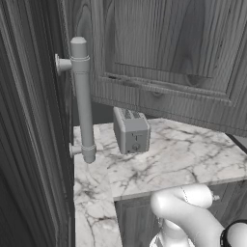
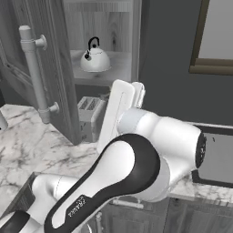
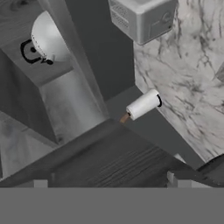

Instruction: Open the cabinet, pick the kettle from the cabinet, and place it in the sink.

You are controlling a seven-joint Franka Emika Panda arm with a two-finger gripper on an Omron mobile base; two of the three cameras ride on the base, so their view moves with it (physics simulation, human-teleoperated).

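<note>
Pincer (image 3: 107,183) spread wide and holding nothing, facing the open dark grey wood-grain cabinet (image 2: 54,68), with the squat silvery-white kettle (image 3: 49,40) ahead, well apart, on its shelf.

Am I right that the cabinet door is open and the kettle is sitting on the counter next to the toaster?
Not quite. The cabinet door is open, but the kettle sits on the shelf inside the cabinet, above the toaster, which stands on the counter. The right base view shows this.
</note>
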